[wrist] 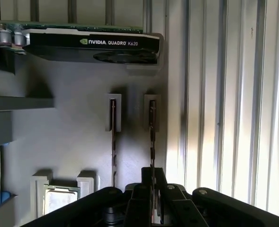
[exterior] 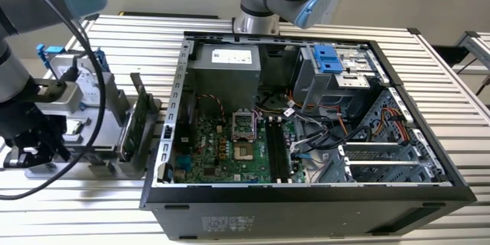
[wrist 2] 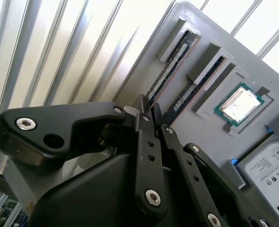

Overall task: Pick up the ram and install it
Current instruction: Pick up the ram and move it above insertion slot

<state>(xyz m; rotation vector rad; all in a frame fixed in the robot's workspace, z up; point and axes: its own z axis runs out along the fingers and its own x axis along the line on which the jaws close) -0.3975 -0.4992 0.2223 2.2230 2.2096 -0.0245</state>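
My hand point(wrist: 153, 182) is down over the grey holder tray point(wrist: 73, 142) on the slatted bench point(wrist: 234, 94). As far as I can judge, its two fingers are pressed together on the ram point(wrist: 152, 137), the outer of two sticks, the one nearest the tray's edge. The stick stood on its long edge in a narrow slot, which is why I came at it from above with one finger on each flat face. That way the bottom contact edge stays free. It is already lifted out of its slot, just above it.

The ram point(wrist 2: 170, 71) is a long, thin, dark board with a row of small chips along it. Seen edge-on, it is hardly more than a line. A second stick point(wrist: 113, 142) stands parallel just beside it in its own slot (close, but apart from my fingers). The tray also carries a graphics card point(wrist: 92, 47), a processor chip point(wrist 2: 238, 104) and a hard drive point(wrist 2: 272, 175). The open computer case point(exterior: 306, 113) lies on its side, well apart, with its memory slots point(exterior: 277, 147) facing up.
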